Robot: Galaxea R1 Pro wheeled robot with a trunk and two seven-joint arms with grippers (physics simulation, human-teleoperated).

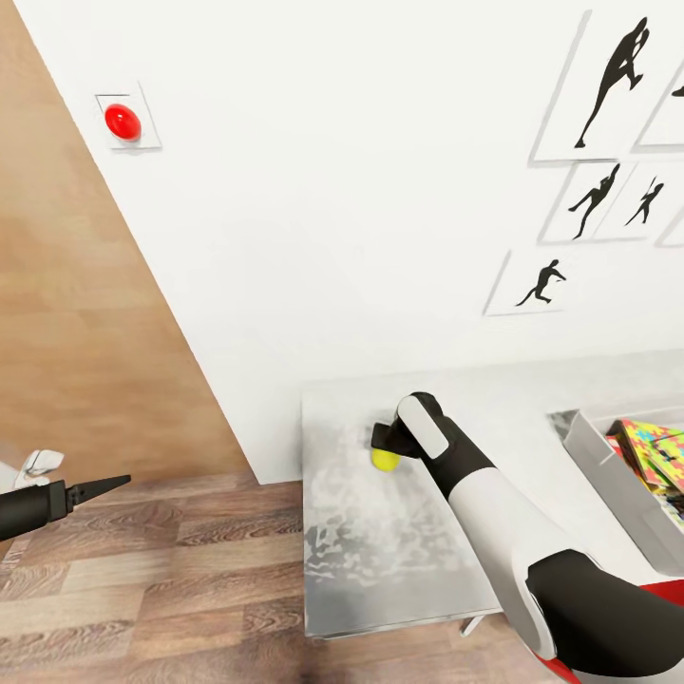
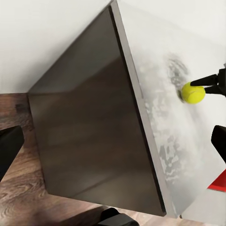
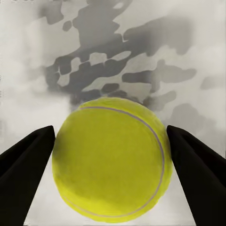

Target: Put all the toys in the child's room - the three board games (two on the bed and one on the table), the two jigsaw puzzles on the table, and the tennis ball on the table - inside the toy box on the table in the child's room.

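Right tool [image 3: 110, 155] sits low over the table [image 1: 380, 532], its black fingers [image 3: 28, 160] apart on either side of the tennis ball [image 3: 109, 160]; whether they touch it is unclear. Left tool [image 1: 100, 487] hangs over the floor, fingers wide apart. Toy box [image 1: 608, 465] holds jigsaw puzzles [image 1: 655, 446].

Small yellow-green tennis ball [image 3: 110, 160] between right gripper [image 3: 110, 155] fingers: matt, felt-like, thin pale seam. Pale grey table [image 1: 380, 532] top beneath gripper: smooth, mottled sheen; side panel dark, glossy. Brown plank floor [image 1: 142, 579]: wood grain.
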